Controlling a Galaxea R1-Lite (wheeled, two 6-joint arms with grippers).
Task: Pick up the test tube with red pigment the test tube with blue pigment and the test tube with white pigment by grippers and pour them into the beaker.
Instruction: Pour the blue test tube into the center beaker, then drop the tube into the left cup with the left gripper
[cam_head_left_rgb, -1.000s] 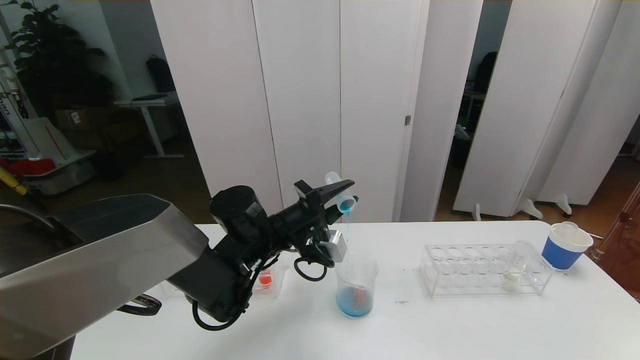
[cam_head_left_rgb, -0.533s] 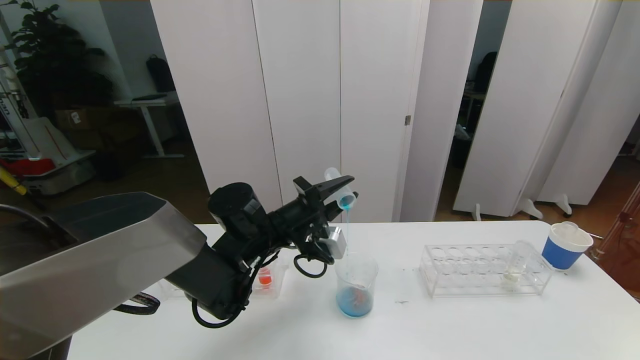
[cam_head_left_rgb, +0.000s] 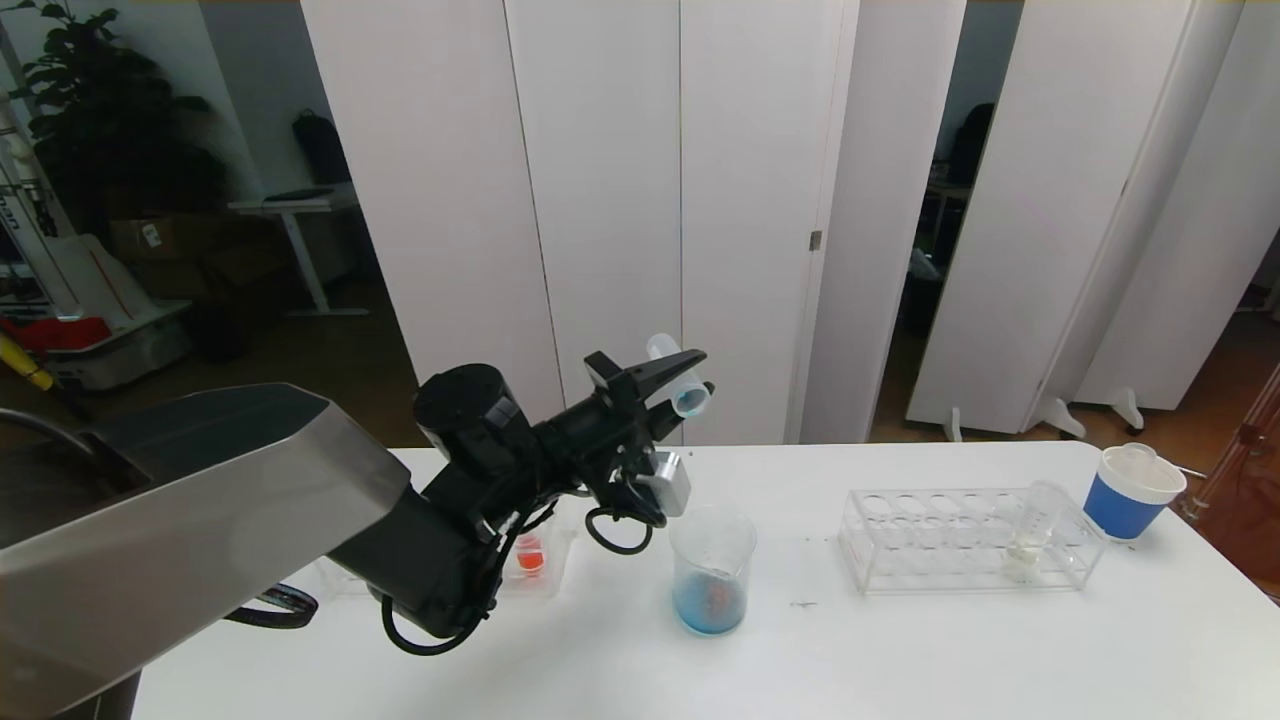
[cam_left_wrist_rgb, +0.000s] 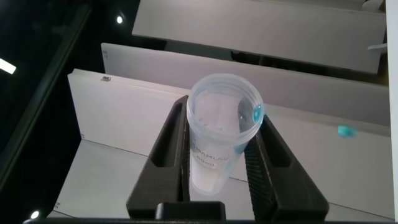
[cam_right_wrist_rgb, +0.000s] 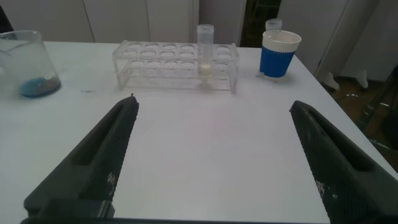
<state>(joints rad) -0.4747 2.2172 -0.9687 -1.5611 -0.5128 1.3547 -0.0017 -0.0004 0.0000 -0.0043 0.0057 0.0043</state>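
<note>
The head camera looks forward and down across the white table (cam_head_left_rgb: 900, 650), while the right wrist camera skims low over it, both sharing the clear plastic tube rack (cam_head_left_rgb: 965, 540) (cam_right_wrist_rgb: 174, 65).

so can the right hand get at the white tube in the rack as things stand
Probably yes. The right hand is open and faces the rack across bare table, and the white tube stands upright with its top clear above the rack. The blue cup stands off to one side.
</note>
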